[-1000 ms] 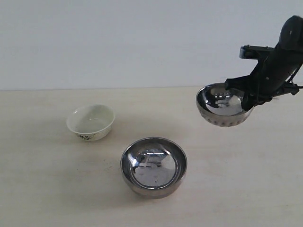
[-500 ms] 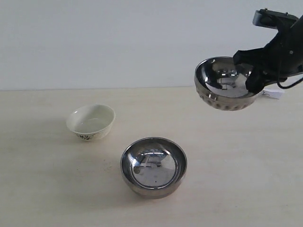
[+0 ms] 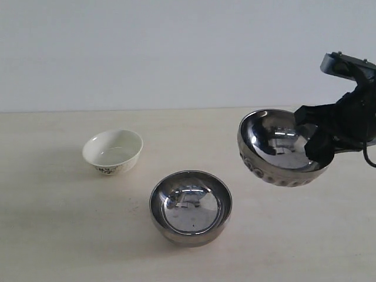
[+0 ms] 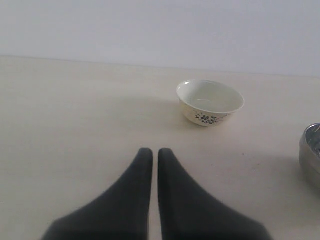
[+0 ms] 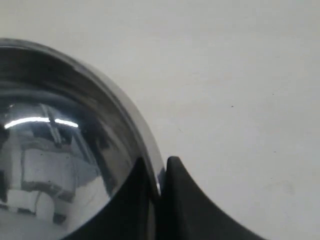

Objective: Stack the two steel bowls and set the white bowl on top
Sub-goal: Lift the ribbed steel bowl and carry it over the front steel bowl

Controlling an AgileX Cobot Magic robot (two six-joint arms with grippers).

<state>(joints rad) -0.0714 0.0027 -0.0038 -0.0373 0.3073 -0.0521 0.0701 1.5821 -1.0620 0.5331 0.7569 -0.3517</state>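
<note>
- Pale table point(image 3: 70, 235): right gripper point(image 3: 314, 144) pinches the rim of a tilted, ribbed round steel bowl point(image 3: 273, 144), aloft.
- Level it, centre over smooth steel bowl point(image 3: 191, 205) below-left of gripper, lower gently.

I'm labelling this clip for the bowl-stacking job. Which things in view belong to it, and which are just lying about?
Belongs: ribbed steel bowl, held by the right end effector; smooth steel bowl; white floral bowl.
Lying about: nothing loose, only the pale table underneath.
</note>
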